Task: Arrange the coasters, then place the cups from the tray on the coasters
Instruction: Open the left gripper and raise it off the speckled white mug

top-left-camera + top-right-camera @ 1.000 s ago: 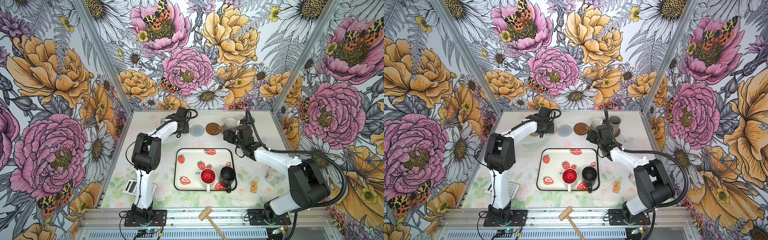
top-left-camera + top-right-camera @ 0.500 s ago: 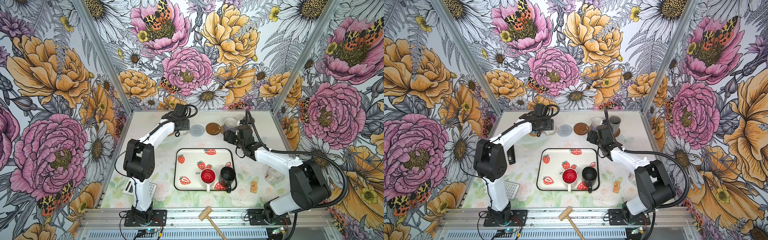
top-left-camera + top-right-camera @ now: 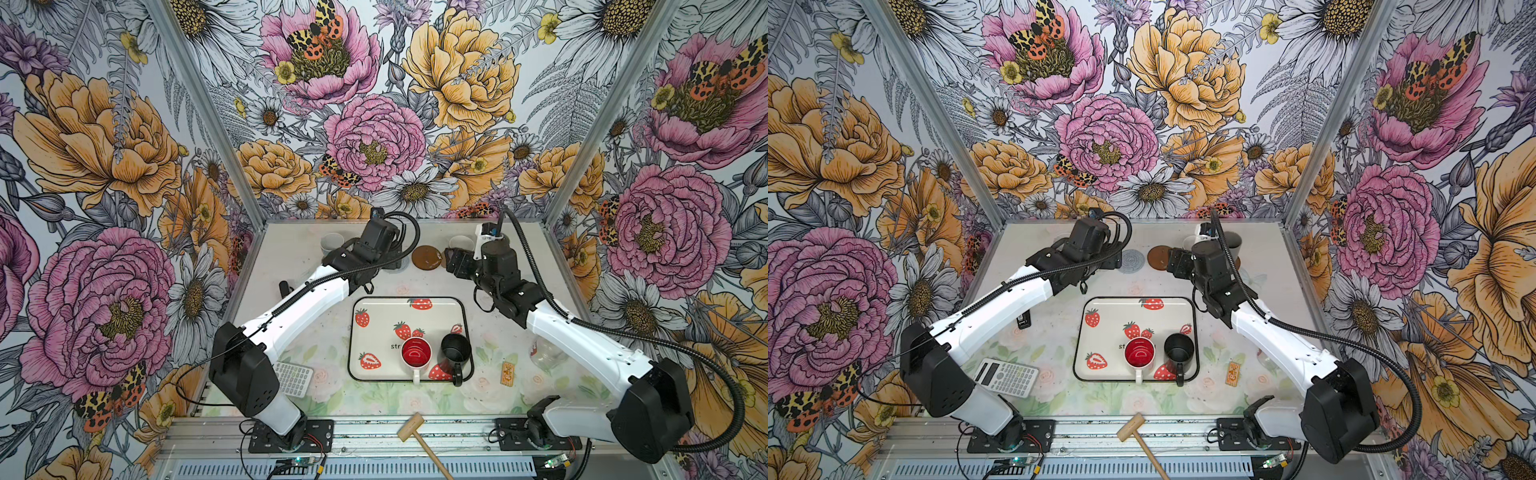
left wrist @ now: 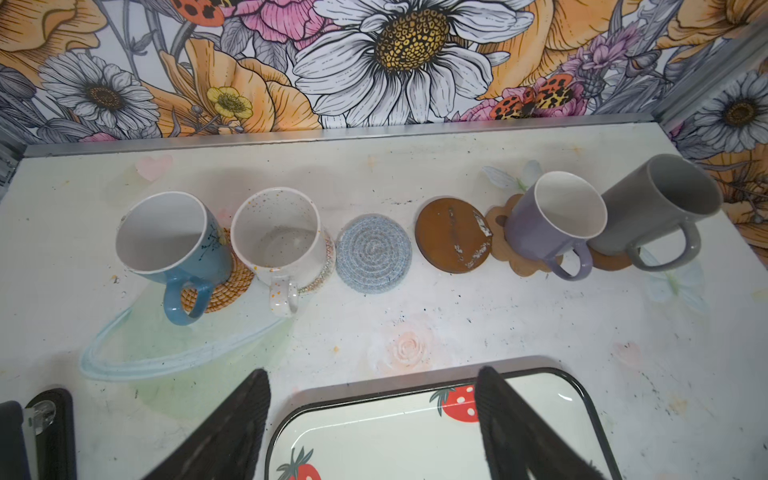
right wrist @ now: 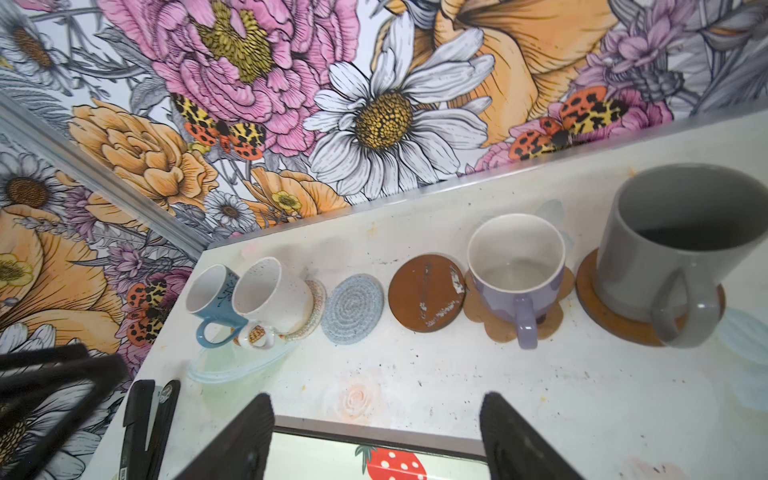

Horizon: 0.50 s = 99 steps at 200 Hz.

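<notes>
Flowered walls (image 3: pixel 374 124) enclose a white table (image 4: pixel 457 316). Light blue mug (image 4: pixel 174 237), white mug (image 4: pixel 278 237), lavender mug (image 4: pixel 552 224) and grey mug (image 4: pixel 656 203) stand on coasters (image 4: pixel 232 286) in a row across the upper middle of both top views. The grey-blue coaster (image 4: pixel 373 253) and brown disc (image 4: pixel 453 235) lie bare. Red-lined mug (image 3: pixel 415 353) and black mug (image 3: pixel 456 349) sit on the tray (image 3: pixel 361 303), lower centre. Left gripper (image 4: pixel 372 374) and right gripper (image 5: pixel 378 399) gape empty.
</notes>
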{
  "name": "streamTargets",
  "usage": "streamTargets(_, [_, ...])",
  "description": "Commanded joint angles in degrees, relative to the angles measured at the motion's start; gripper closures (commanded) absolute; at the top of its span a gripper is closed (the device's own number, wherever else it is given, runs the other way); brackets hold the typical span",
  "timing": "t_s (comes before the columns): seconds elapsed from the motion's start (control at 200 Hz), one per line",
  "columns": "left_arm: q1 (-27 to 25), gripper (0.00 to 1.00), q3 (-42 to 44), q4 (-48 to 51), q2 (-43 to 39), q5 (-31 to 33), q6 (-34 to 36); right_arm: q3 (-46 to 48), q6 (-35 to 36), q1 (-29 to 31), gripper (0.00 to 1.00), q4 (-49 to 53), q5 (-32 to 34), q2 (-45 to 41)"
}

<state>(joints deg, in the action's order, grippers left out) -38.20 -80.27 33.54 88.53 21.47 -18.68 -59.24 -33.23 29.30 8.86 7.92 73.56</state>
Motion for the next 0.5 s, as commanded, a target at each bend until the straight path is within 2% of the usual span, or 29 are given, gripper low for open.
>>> streamTargets(0.0, [-0.4,0.21,5.1,-6.8,-3.9,0.5,-1.3,-3.3,4.3,2.0,0.2,6.4,2.2,-2.2])
streamTargets(0.3, [0.7,0.2,20.6,-21.5,-18.0,-4.9,-0.4,-5.2,6.3,8.4,0.21,15.7,5.8,-6.5])
streamTargets(0.49, [4.0,0.2,24.9,-23.6,-22.0,-9.1,-1.5,-3.9,3.8,14.8,0.23,20.0,8.1,-9.5])
